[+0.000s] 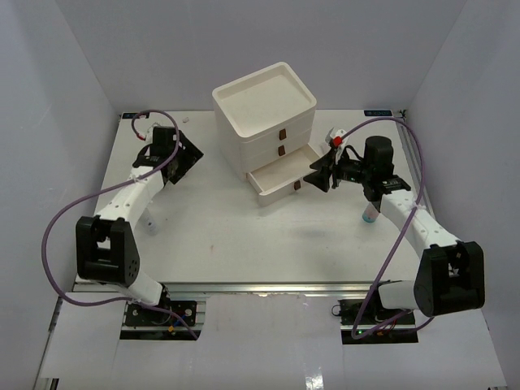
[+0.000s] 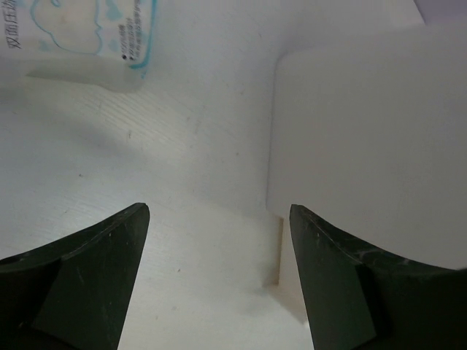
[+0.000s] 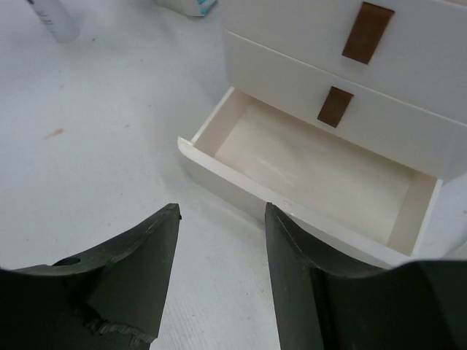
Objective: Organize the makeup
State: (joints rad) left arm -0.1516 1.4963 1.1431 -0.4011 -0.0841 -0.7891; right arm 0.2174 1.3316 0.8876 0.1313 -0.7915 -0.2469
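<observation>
Looking down from the top first: cream three-drawer box [image 1: 264,101] toward the far edge of the table [image 1: 236,244], bottom drawer [image 1: 272,183] pulled out and empty. Right claw [image 1: 318,175] just beside the drawer's front right corner, holding nothing. Left claw [image 1: 185,158] up near the far left corner of the table. Small white-and-blue bottle [image 1: 370,214] close to the right edge, just beside the right arm [image 1: 406,215]. Looks upright with the blue end down, but too small to be sure.

Seen from the left wrist: black fingers [image 2: 95,277] wide apart, with only bare table between. Clear packet [image 2: 80,36] with blue print lying flat just ahead and off to the left. Long side running across the view, top part cut off by the picture edge.

Seen from the right wrist: fingers [image 3: 124,277] apart, nothing gripped, hanging just in front of the drawer's front wall. Another bottle far off at the top left, a long thin shape.

Probably time to fetch makeup for the open drawer. To do it well: move the left claw left to get over the packet, come straight down, pinch across the short way, lift slowly, keep it flat.
</observation>
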